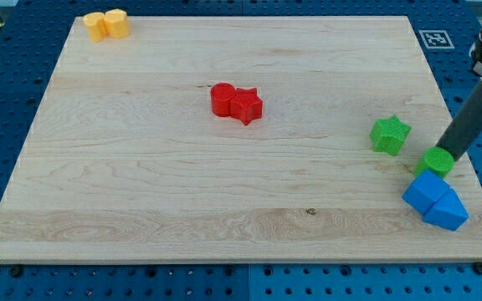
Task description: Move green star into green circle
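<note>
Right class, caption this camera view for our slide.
My tip sits beside the green circle, the green star just to the view's left of it.

The rod's tip (pixel 444 153) is sitting just beside the green circle (pixel 435 161), at its upper right edge. The green star (pixel 389 134) is lying apart, to the circle's upper left. Two blue blocks (pixel 435 199) are touching below the circle on the surface (pixel 224 192).

A single view looks down at a slant from above the near edge of the wooden surface (pixel 141 192), facing its far edge. It stands far enough back to take in nearly the whole surface, with blue perforated base (pixel 475 276) showing around it.
</note>
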